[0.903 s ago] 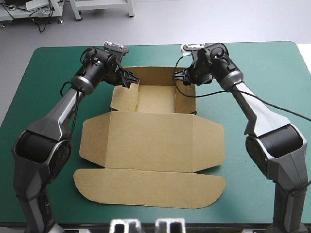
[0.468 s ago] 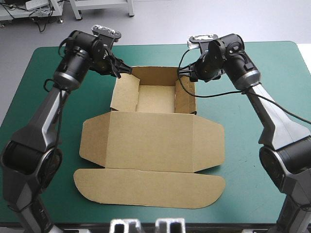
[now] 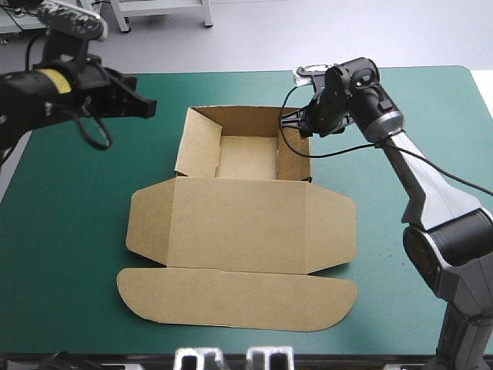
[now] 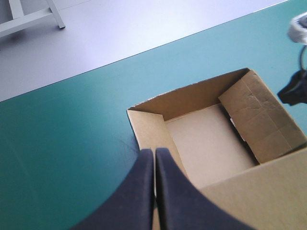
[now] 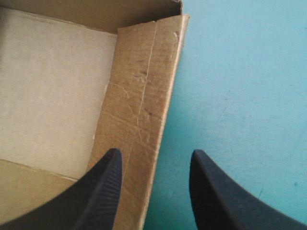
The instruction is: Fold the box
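Observation:
The brown box (image 3: 246, 158) lies mid-table as an open tray at the far side, with its lid (image 3: 239, 223) and front flap (image 3: 239, 297) flat toward the near edge. My left gripper (image 3: 148, 108) hangs shut and empty, raised off to the left of the tray's far left corner. In the left wrist view its fingers (image 4: 154, 158) meet in one point over the box (image 4: 211, 143). My right gripper (image 3: 296, 123) stands open astride the tray's right wall (image 5: 139, 96). One finger (image 5: 108, 172) is inside the tray, and the other is outside over the cover.
The teal-green cover (image 3: 69, 231) lies bare on both sides of the box and along the far edge. The right gripper (image 4: 292, 91) shows in the left wrist view beyond the tray's right wall.
My left gripper has left the tray's far left corner, swung away left and upward, and shut. The right gripper stayed at the right wall, its fingers a little closer together.

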{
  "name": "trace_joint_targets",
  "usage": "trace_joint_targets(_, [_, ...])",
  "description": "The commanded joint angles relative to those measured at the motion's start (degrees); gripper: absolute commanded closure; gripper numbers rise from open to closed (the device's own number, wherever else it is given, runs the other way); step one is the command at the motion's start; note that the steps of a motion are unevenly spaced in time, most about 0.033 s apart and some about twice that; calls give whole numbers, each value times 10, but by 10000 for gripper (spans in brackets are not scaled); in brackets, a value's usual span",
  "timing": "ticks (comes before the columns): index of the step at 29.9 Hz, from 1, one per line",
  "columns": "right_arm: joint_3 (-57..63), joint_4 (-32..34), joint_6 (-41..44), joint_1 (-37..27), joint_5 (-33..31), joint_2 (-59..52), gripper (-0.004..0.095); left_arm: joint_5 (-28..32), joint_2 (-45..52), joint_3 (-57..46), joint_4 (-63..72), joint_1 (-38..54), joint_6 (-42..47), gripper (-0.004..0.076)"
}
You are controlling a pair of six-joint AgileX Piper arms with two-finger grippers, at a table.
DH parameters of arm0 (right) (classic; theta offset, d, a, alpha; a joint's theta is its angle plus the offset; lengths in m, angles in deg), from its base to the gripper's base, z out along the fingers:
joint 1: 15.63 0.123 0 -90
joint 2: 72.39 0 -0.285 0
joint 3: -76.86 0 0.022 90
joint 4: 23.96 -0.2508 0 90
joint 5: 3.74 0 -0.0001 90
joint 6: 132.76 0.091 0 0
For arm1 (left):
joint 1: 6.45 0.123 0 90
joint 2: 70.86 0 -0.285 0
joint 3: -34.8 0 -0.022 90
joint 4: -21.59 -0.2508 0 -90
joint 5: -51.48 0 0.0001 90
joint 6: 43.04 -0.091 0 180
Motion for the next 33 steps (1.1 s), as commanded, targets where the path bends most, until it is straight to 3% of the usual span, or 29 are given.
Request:
trace_joint_targets(1, [-16,-1,2,-4,22,-1,542,-19,79,-63,9,-2,1,734])
trace_joint_targets(11, [-16,-34,-6,-4,33,66,566,-18,303,-350,-44,-2,-7,734])
trace_joint_targets(13, [-16,-55,-26,-4,30,74,642,-18,341,-382,-47,-2,-6,734])
trace_joint_targets(17, [-18,-58,-39,-4,-11,78,924,-18,417,-447,-44,-2,-5,734])
trace_joint_targets(25, [-17,-23,-46,-11,-10,19,927,-18,549,-602,-41,-2,21,734])
trace_joint_targets(33, [4,-6,-76,-100,-10,-73,928,-18,646,-711,-12,-2,65,734])
